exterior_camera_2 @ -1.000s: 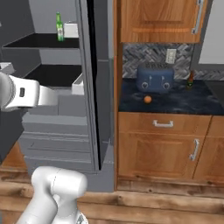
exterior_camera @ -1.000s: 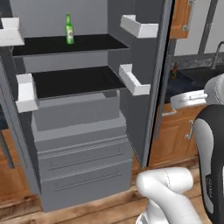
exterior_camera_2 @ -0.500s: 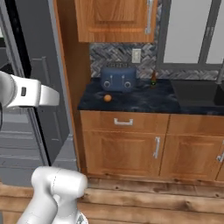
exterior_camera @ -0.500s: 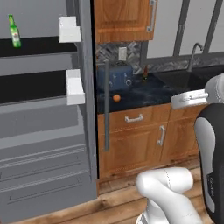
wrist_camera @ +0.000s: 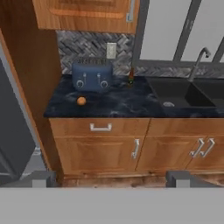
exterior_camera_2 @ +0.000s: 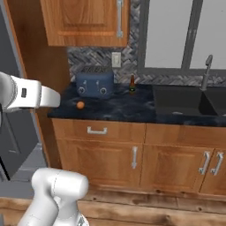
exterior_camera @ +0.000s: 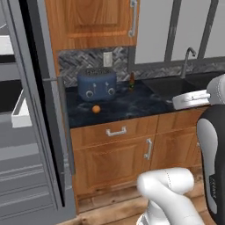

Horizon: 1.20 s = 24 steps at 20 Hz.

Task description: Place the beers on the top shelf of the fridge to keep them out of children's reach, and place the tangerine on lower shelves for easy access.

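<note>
The tangerine (exterior_camera: 96, 109) (exterior_camera_2: 80, 105) (wrist_camera: 81, 101) lies on the dark counter in front of a blue toaster. One of the beers, a dark brown bottle (exterior_camera: 132, 81) (exterior_camera_2: 132, 84) (wrist_camera: 130, 78), stands upright just right of the toaster by the backsplash. The fridge (exterior_camera: 44, 154) (exterior_camera_2: 11, 150) stands open at the left, with grey drawer fronts of the lower shelves (exterior_camera: 24, 180) showing. The top shelf is mostly out of view. My gripper (wrist_camera: 111, 179) is open and holds nothing. It hangs well back from the counter, facing it.
The blue toaster (exterior_camera: 96, 85) (exterior_camera_2: 94, 84) stands at the counter's back. A black sink (exterior_camera_2: 181, 99) with a faucet (exterior_camera_2: 206, 70) lies to the right. White door bins (exterior_camera: 19, 112) stick out of the fridge. Wooden cabinets sit above and below the counter.
The whole picture has swung from the fridge interior to the counter, so the camera has moved right. The gripper stays open.
</note>
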Tool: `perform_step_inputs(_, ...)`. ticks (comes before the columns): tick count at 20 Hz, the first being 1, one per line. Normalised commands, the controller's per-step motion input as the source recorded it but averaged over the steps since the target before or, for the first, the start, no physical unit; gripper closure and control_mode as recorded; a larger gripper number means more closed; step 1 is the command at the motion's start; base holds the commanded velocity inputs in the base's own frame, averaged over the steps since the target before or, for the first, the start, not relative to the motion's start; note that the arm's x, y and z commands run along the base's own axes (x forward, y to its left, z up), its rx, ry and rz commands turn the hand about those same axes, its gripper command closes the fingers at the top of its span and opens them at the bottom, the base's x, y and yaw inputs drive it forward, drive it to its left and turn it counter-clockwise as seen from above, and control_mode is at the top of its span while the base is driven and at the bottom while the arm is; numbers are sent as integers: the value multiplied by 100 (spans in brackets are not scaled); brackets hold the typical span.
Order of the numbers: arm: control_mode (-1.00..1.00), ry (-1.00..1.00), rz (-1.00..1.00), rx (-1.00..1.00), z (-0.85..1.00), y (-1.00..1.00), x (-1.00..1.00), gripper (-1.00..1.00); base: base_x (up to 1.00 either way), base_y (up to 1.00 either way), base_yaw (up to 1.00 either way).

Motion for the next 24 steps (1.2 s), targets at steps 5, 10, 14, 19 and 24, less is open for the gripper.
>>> perform_step_inputs(5,100,0,0,0,0,0,0,-100,68,-47,13)
perform_step_inputs(10,100,0,0,0,0,0,0,-100,70,-36,19)
perform_step_inputs(14,100,0,0,0,0,0,0,-100,69,-32,19)
perform_step_inputs(19,100,0,0,0,0,0,0,-100,62,-30,17)
perform_step_inputs(24,-100,0,2,1,-9,-4,10,-100,42,-19,12)
